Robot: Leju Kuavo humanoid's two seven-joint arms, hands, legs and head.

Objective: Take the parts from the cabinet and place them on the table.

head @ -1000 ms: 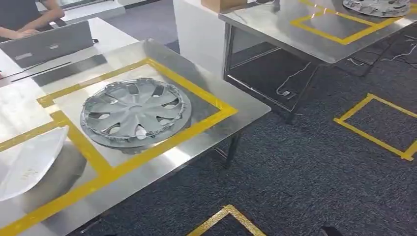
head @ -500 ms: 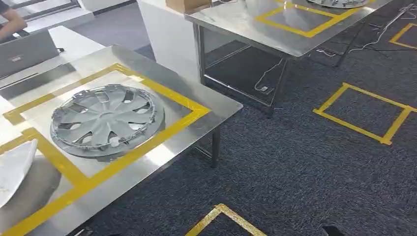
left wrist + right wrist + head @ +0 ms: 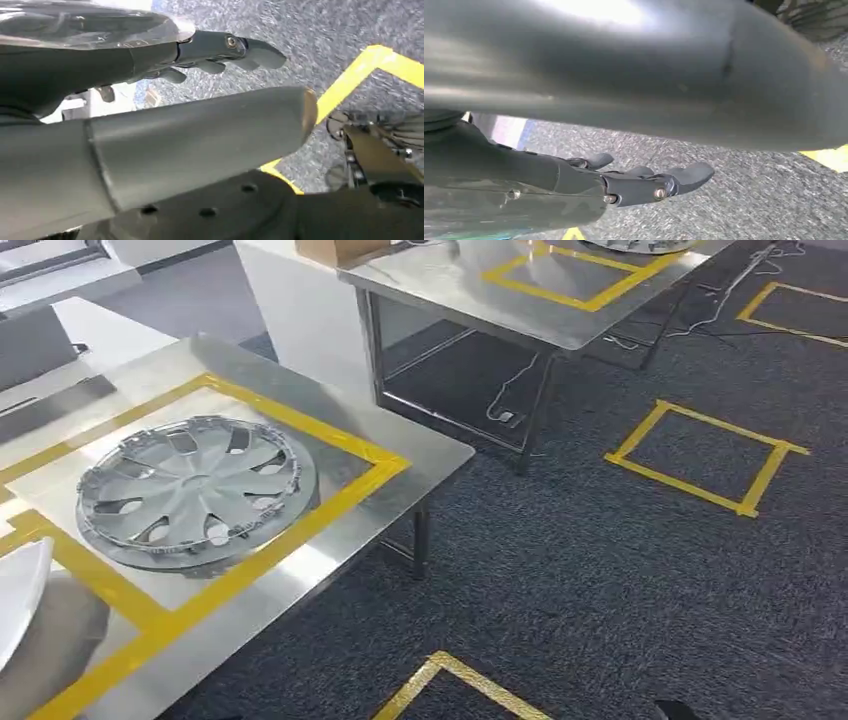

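Near the table [image 3: 440, 455] edge lies a hubcap [image 3: 190, 490] (carpet beyond); both hands' fingers [image 3: 250, 50] [image 3: 684, 177] spread, holding nothing

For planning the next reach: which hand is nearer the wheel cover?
Probably left. The wheel cover lies leftward; left hand and right hand both hang over carpet.

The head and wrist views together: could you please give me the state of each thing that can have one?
Hubcap: lying flat on the steel table, inside the yellow tape frame.
White part: resting on the table at the picture's left edge, partly cut off.
Far hubcap: lying on the far table, mostly cut off.
Left hand: holding nothing, fingers apart.
Right hand: holding nothing, fingers apart.
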